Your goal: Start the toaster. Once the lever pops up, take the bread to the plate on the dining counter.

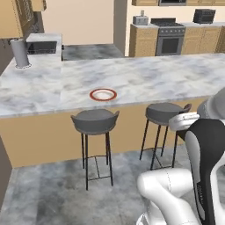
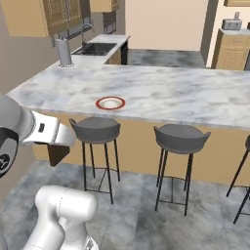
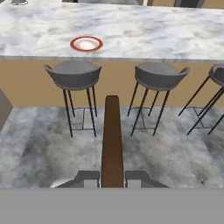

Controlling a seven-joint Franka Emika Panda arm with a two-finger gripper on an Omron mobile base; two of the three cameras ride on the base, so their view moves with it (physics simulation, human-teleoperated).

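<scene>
Gripper (image 3: 112,179): pressed together on the bread, one finger tip on each flat face.
Bread (image 3: 112,140): dark brown slice, seen edge-on in the hand view, running from the tips toward 12 o'clock; held by its flat faces, presumably so it stays upright and slides off flat at the drop.
Plate (image 1: 103,94): white with red-orange rim, bare, near the front edge of the dining counter; at about 11 o'clock from the bread in the hand view, well apart from it.
Dining counter (image 1: 145,79): veined marble top on a tan base, facing the base.
Stools (image 2: 95,130): grey, tucked under the counter edge below the plate; likely obstacle for the base's approach.
Toaster (image 1: 140,19): possibly the small grey box on the far worktop; too small to confirm.
Stage: carry in progress, placing not yet done.
</scene>
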